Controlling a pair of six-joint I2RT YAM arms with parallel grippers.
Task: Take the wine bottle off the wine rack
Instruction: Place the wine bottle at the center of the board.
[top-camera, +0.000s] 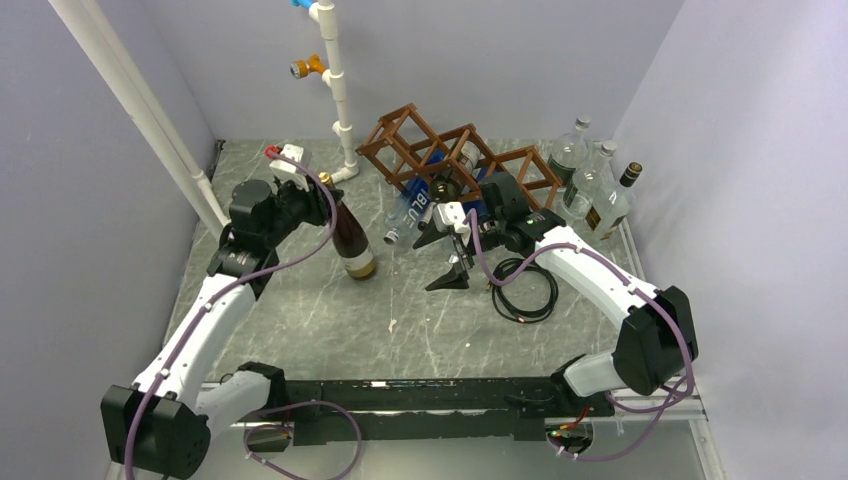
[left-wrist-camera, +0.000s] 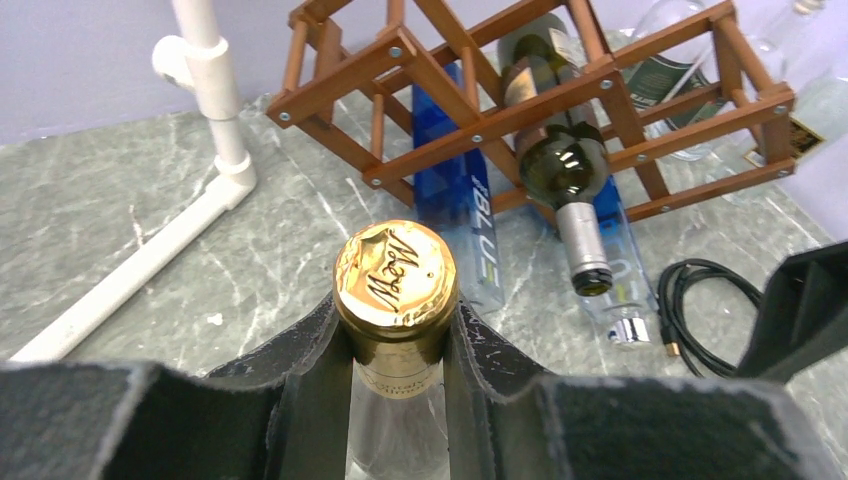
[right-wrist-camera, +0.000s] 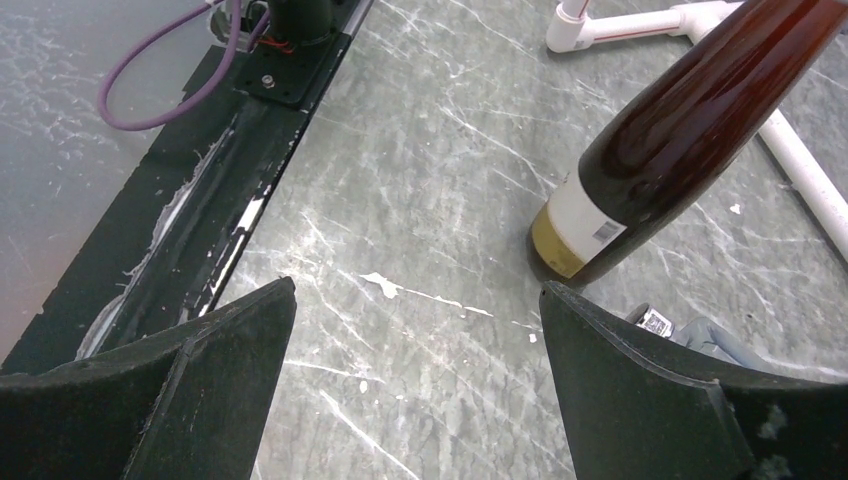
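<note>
A dark wine bottle (top-camera: 350, 235) with a gold foil cap (left-wrist-camera: 396, 275) hangs over the table left of the wine rack, its base just off the marble top. My left gripper (top-camera: 322, 190) is shut on its neck just under the cap, one pad on each side (left-wrist-camera: 396, 340). The brown wooden wine rack (top-camera: 462, 133) (left-wrist-camera: 480, 128) stands at the back and holds a green bottle (left-wrist-camera: 565, 165) and a blue bottle (left-wrist-camera: 465, 200). My right gripper (top-camera: 442, 262) hangs open over bare table (right-wrist-camera: 415, 288), in front of the rack and right of the dark bottle (right-wrist-camera: 680, 130).
A white PVC pipe stand (top-camera: 335, 90) rises behind the held bottle. A clear bottle (left-wrist-camera: 625, 300) lies under the rack's front. A black cable coil (top-camera: 525, 290) lies by the right arm. Several upright bottles (top-camera: 600, 190) stand at the back right wall.
</note>
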